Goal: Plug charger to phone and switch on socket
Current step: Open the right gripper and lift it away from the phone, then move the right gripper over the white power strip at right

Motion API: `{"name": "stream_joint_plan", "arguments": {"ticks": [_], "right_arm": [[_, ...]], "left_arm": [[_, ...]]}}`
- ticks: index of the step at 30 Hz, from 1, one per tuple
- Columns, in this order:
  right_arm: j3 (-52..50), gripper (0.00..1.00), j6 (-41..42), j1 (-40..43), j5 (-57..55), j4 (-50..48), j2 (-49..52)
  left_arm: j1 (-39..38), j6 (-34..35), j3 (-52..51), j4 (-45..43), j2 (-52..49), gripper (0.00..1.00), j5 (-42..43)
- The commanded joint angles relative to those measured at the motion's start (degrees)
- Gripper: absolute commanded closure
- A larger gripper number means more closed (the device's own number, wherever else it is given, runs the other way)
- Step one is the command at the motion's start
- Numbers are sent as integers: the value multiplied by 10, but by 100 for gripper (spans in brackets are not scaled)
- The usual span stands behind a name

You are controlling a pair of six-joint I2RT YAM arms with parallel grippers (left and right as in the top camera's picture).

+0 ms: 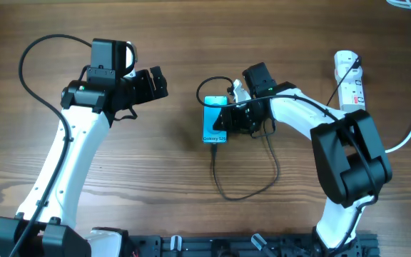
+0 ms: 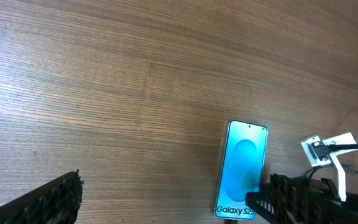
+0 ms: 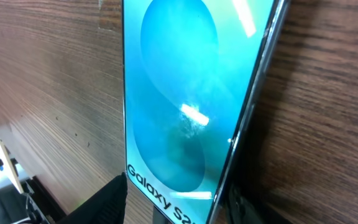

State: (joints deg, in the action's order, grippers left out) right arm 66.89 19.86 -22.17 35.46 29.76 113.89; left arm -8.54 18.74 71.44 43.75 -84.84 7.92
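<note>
Wood-grain table [image 1: 155, 185] filled every view. The left arm [image 1: 70, 164] stood at the left, well apart from the task's things, and its left gripper [image 1: 160, 83] hung above bare wood with the fingers spread wide and nothing between them. The right arm [image 1: 348, 160] reached in from the near right to the middle of the table, where the right gripper [image 3: 179, 208] was low over the phone [image 1: 211, 128]. Its fingers [image 3: 115, 200] stood partly apart on either side of the phone's lettered end, with nothing seen pinched between them. Whether they touched the phone could not be told. The socket [image 1: 351, 84] lay at the far right, well apart from both grippers. The phone lay flat, screen up and bright blue, at the centre. The charger [image 1: 223, 191] looped across the near side of the table, and one end ran up to the phone's near edge. By the look of that run the connector was probably seated, though the joint itself was too small to see. Whether the plug sat in the socket could not be told either. Switching on the socket seemed to be what was left, since no gripper was near it.
</note>
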Motion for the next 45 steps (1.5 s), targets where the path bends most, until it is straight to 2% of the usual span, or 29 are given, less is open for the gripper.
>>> {"name": "stream_joint_plan", "arguments": {"ticks": [1, 5, 21, 26, 33, 34, 36, 38, 42, 45], "right_arm": [[-1, 48, 22, -2, -85, 18, 8], [-1, 48, 28, -2, -124, 34, 8], [17, 47, 25, -1, -125, 66, 6], [71, 46, -35, -1, -129, 133, -25], [104, 34, -47, 3, -299, 215, -79], [104, 30, -47, 4, -321, 228, -83], [104, 13, -47, 4, -367, 257, -93], [104, 3, -46, 4, -428, 278, -96], [104, 0, 45, 13, -610, 343, -95], [104, 0, 100, 31, -631, 364, -96]], "left_arm": [[1, -3, 0, 0, 8, 0, -7], [1, -3, 0, 0, 8, 0, -7], [1, -3, 0, 1, 8, 0, -7], [1, -3, 0, 0, 8, 0, -7], [1, -3, 0, 0, 8, 0, -7], [1, -3, 0, 0, 8, 0, -7], [1, -3, 0, 0, 8, 0, -7], [1, -3, 0, 0, 8, 0, -7], [1, -3, 0, 0, 8, 0, -7], [1, -3, 0, 0, 8, 0, -7]]}}
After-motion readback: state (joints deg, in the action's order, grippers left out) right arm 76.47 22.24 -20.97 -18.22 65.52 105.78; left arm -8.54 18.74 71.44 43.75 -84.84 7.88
